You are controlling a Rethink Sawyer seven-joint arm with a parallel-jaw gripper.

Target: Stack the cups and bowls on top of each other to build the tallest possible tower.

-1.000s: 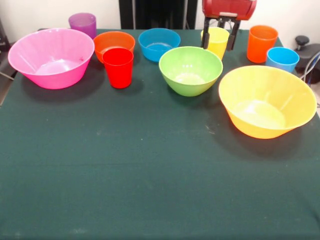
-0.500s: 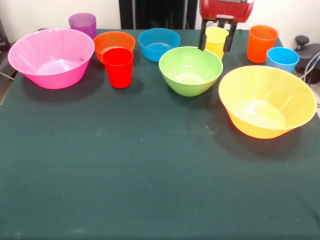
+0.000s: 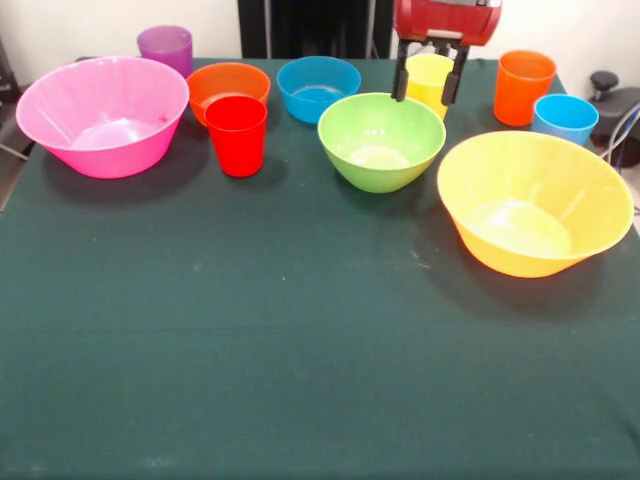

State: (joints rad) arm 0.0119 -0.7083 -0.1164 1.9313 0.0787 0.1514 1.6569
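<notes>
The lower half of the frame is bare green counter (image 3: 300, 370). Above it at right sits the yellow-orange bowl (image 3: 535, 200); the lime green bowl (image 3: 381, 140) is at centre, the red cup (image 3: 237, 135) just left of it, the pink bowl (image 3: 102, 115) at far left. Further up come the small orange bowl (image 3: 228, 85), blue bowl (image 3: 319, 87), light blue cup (image 3: 565, 118), orange cup (image 3: 524, 87) and purple cup (image 3: 165, 47). At top centre the gripper (image 3: 428, 82) has its fingers open on either side of the yellow cup (image 3: 430, 82), not gripping it. No tower exists yet. A slack grip on smooth tapered plastic could drop the cup onto the green bowl's rim. No readable writing shows
</notes>
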